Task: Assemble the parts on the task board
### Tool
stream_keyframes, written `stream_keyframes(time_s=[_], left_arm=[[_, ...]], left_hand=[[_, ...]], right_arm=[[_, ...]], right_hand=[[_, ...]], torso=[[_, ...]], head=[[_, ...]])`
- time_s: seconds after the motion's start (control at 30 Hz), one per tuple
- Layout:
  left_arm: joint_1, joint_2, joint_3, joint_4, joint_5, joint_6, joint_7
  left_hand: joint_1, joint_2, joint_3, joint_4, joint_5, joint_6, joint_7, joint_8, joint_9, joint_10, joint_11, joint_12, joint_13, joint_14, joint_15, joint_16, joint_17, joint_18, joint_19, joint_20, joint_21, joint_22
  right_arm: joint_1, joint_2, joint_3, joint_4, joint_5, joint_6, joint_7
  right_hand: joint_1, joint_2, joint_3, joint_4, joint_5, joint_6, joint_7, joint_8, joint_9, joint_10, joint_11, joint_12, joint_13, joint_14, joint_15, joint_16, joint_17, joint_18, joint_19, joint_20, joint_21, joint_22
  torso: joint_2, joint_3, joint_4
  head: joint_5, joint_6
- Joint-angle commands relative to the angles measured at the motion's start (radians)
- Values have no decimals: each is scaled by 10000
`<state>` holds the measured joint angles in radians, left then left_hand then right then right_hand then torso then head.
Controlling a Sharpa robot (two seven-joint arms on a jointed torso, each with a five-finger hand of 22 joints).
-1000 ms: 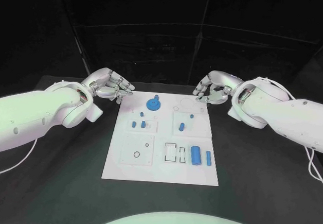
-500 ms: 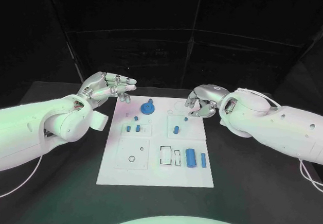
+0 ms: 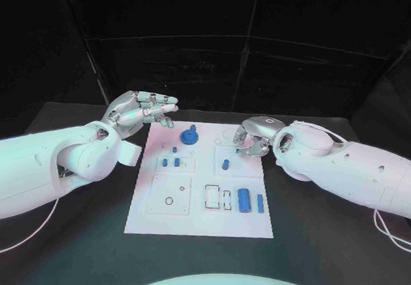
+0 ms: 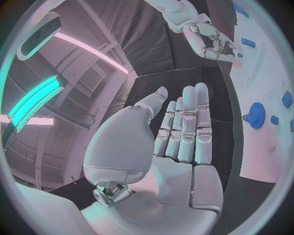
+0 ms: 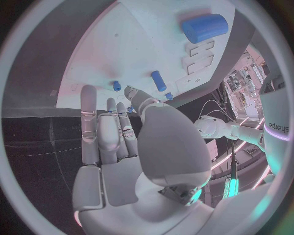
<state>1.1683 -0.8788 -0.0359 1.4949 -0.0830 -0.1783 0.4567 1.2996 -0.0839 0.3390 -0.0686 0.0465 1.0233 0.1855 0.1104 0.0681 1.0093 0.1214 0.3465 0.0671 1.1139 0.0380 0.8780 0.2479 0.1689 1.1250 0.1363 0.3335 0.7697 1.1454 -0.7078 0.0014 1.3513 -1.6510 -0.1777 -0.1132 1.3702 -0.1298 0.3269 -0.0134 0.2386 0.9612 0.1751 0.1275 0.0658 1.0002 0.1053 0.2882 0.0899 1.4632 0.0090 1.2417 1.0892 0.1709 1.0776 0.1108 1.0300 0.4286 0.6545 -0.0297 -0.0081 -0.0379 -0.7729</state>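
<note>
The board (image 3: pixel 201 201) is a white rectangular plate lying flat in the middle of the black counter (image 3: pixel 332 230), long side running away from the robot. It carries shallow outlined recesses and several small blue parts: a round gear (image 3: pixel 190 138) with a knob near the far edge, short pegs (image 3: pixel 171 162) in the left middle, another peg (image 3: pixel 225 163) to the right of them, and two cylinders lying on their sides in the near right area beside empty rectangular slots (image 3: pixel 212 195). The left hand (image 3: pixel 141 112) hovers at the board's far left corner, palm facing sideways, fingers straight and side by side, holding nothing. The right hand (image 3: pixel 251 136) is over the far right corner, fingers curled downward; whether it pinches anything cannot be told from the head view, though the right wrist view shows its fingers (image 5: pixel 110 132) extended with nothing in them.
</note>
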Motion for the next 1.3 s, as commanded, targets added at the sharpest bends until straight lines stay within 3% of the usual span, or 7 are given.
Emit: stream_keyframes(time_s=[0.03,0.2,0.37,1.03,1.3], left_arm=[[8,-3,4,27,243,285,229],[6,18,0,21,247,320,203],[4,48,-7,12,248,335,174],[-8,98,-17,-43,249,414,90],[-11,119,-19,-68,249,434,55]], left_hand=[[49,80,-91,-7,25,-80,1,47,-3,-55,-27,-38,-5,101,-9,-107,-18,138,107,17,-99,-62],[56,91,-111,-9,26,-96,23,48,-6,-63,-17,-44,-6,123,-5,-150,-23,136,132,16,-134,-106],[62,109,-132,-9,27,-121,62,50,-9,-84,6,-55,-8,152,5,-191,-25,131,162,19,-172,-156],[85,121,-173,-24,28,-183,110,53,-14,-137,42,-79,-11,188,28,-259,-24,125,210,28,-233,-236],[96,127,-192,-30,28,-216,125,52,-16,-165,55,-88,-12,200,36,-291,-24,123,229,33,-262,-274]], right_arm=[[7,87,8,-142,-221,-100,18],[0,213,8,-288,-187,77,98],[-14,324,8,-423,-137,332,123],[-178,507,8,-665,-119,947,-20],[-233,540,8,-711,-119,905,-11]], right_hand=[[143,9,45,-81,-59,80,-5,-40,12,-2,18,-62,-34,302,64,50,28,142,29,59,66,24],[244,133,235,-157,-133,213,-12,-59,21,142,7,-95,-132,314,52,154,123,145,21,54,153,72],[293,274,552,-241,-274,607,-140,28,57,410,-89,-154,-243,329,-13,273,209,135,47,8,338,255],[222,252,757,-302,-322,705,-126,-28,32,553,-102,-271,-274,317,-31,277,134,116,58,-23,489,405],[204,324,938,-340,-329,796,-119,-53,31,671,-102,-333,-267,313,-30,314,139,110,39,-22,568,467]], torso=[[-1,2,19],[-3,6,13],[-3,2,4],[-5,8,5],[-7,1,14]], head=[[0,-27],[34,-65],[24,-110],[16,-224],[33,-250]])
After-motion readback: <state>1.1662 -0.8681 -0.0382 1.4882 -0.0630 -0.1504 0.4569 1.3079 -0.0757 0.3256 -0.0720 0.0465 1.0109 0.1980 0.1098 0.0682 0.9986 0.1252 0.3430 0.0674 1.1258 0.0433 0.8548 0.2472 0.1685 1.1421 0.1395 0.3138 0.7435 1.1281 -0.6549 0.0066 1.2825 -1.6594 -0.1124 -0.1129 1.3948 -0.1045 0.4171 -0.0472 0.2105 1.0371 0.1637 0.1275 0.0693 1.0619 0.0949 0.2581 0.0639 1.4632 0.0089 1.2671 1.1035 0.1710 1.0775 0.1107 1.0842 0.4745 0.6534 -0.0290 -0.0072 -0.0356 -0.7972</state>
